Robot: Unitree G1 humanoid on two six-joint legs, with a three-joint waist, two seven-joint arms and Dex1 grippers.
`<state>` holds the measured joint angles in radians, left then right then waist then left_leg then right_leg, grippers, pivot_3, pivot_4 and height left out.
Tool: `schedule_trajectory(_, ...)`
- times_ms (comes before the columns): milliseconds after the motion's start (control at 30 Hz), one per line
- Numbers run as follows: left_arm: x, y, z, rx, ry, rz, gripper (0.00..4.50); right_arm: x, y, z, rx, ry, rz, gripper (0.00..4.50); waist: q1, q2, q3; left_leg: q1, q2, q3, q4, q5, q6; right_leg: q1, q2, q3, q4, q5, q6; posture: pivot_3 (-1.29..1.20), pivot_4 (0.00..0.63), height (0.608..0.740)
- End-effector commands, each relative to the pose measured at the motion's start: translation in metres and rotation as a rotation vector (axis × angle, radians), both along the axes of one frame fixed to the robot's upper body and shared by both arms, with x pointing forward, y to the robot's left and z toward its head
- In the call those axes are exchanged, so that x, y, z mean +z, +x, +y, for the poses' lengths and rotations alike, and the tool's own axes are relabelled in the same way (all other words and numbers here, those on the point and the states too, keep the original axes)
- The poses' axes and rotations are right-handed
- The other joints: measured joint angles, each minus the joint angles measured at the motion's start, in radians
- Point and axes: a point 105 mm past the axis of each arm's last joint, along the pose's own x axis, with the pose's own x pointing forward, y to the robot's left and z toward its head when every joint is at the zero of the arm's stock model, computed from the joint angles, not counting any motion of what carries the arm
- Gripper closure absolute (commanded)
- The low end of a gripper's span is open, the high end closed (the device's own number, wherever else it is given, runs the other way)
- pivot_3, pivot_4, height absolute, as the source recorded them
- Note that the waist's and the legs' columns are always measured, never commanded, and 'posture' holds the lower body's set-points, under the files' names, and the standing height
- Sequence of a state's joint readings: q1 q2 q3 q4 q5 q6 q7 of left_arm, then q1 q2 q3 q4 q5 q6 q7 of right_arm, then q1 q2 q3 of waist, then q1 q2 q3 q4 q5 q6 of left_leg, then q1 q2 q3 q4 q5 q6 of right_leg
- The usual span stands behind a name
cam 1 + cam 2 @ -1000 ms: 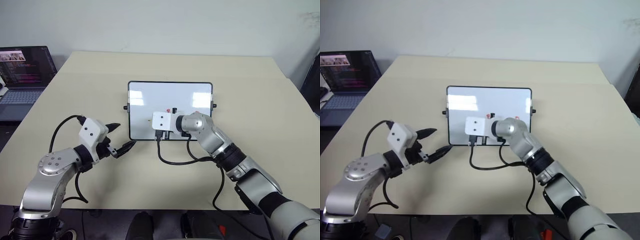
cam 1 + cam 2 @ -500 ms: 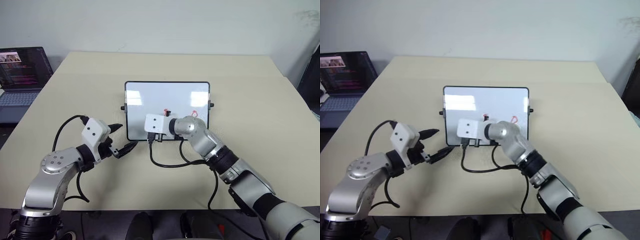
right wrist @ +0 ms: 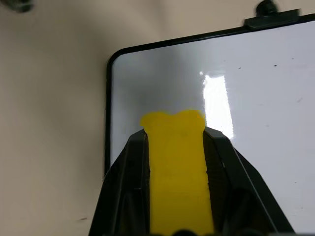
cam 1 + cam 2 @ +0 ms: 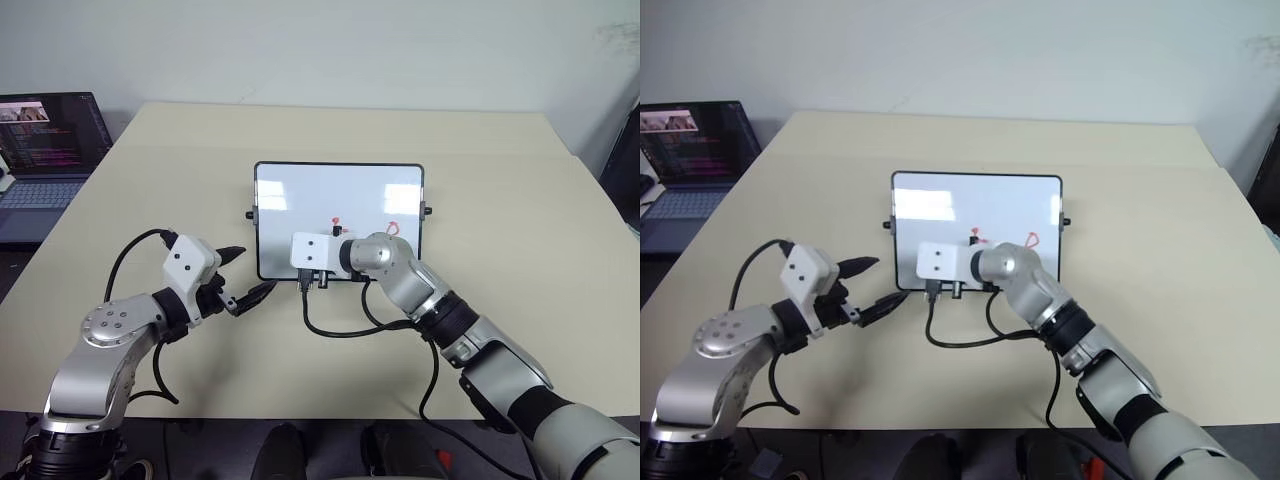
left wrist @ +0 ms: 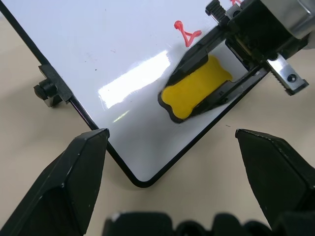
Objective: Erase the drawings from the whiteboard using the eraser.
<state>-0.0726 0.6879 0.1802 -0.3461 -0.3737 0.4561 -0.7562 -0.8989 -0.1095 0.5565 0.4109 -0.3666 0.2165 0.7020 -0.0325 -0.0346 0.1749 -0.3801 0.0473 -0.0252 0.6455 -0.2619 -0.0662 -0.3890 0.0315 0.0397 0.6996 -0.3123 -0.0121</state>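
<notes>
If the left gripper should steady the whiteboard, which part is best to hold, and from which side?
Probably the small black knob on the whiteboard's left edge, approached from the left by the open left gripper. It protrudes from the thin flat frame, and the right gripper holding the eraser works elsewhere.

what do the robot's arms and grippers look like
Both arms are silver-grey metal with rounded joints and black bands. Each wrist carries a small white box with dark screw holes, fed by a looping black cable. The left gripper and the right gripper each have two black, pointed fingers.
</notes>
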Motion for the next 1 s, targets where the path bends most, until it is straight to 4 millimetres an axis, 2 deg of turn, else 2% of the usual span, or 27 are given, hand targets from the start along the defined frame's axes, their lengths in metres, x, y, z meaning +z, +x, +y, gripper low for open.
schedule_trajectory(33, 0.008, 0.001, -0.001, -0.012, 0.013, -0.028, 0.00, 0.008, 0.016, -0.015, -0.087, 0.016, -0.026, 3.39, 0.001, 0.000, 0.000, 0.000, 0.000, 0.000, 0.000, 0.000, 0.000, 0.000, 0.000, 0.000, 0.000, 0.000, 0.000, 0.00, 0.150, 0.740)
schedule_trajectory(333, 0.007, 0.000, -0.003, -0.026, 0.013, -0.029, 0.00, -0.003, 0.013, -0.025, -0.099, 0.005, 0.007, 3.39, 0.004, 0.000, 0.000, 0.000, 0.000, 0.000, 0.000, 0.000, 0.000, 0.000, 0.000, 0.000, -0.001, 0.000, 0.000, 0.00, 0.150, 0.740)
schedule_trajectory(433, 0.006, 0.001, -0.005, -0.036, 0.013, -0.029, 0.00, 0.005, 0.007, -0.020, -0.094, 0.093, 0.040, 3.39, 0.004, 0.000, 0.000, -0.001, 0.000, 0.000, 0.000, 0.000, 0.000, 0.000, -0.001, 0.000, -0.001, 0.000, 0.000, 0.00, 0.150, 0.740)
schedule_trajectory(567, 0.009, 0.006, -0.009, -0.051, 0.008, -0.046, 0.00, 0.032, -0.011, -0.020, -0.076, 0.281, 0.087, 3.39, 0.004, 0.000, 0.000, -0.002, 0.000, 0.000, 0.000, 0.000, 0.000, 0.000, -0.001, 0.000, -0.002, 0.000, 0.000, 0.00, 0.150, 0.740)
schedule_trajectory(667, 0.013, 0.011, -0.015, -0.069, -0.002, -0.068, 0.00, 0.063, -0.039, -0.037, -0.089, 0.508, 0.140, 3.39, 0.006, 0.001, 0.001, -0.004, 0.000, -0.001, -0.001, 0.000, 0.000, -0.001, -0.001, -0.001, -0.003, 0.000, 0.000, 0.00, 0.150, 0.740)
schedule_trajectory(800, 0.020, 0.014, -0.020, -0.078, -0.033, -0.111, 0.00, 0.071, -0.060, -0.064, -0.163, 0.625, 0.128, 3.39, 0.002, 0.001, 0.001, -0.012, 0.000, 0.000, 0.000, -0.001, -0.001, -0.007, -0.001, 0.000, -0.004, -0.001, 0.001, 0.00, 0.150, 0.740)
schedule_trajectory(900, 0.023, 0.015, -0.024, -0.101, -0.060, -0.122, 0.00, 0.063, -0.070, -0.085, -0.258, 0.674, 0.127, 3.39, 0.000, 0.000, 0.001, -0.013, 0.000, 0.000, -0.001, -0.001, -0.001, -0.011, 0.000, 0.000, -0.003, -0.001, 0.001, 0.00, 0.150, 0.740)
schedule_trajectory(1000, 0.024, 0.017, -0.026, -0.122, -0.053, -0.130, 0.00, 0.048, -0.076, -0.098, -0.318, 0.683, 0.151, 3.39, 0.000, 0.000, 0.001, -0.015, 0.000, 0.000, -0.001, 0.000, -0.001, -0.013, 0.000, 0.001, -0.002, -0.001, 0.001, 0.00, 0.150, 0.740)
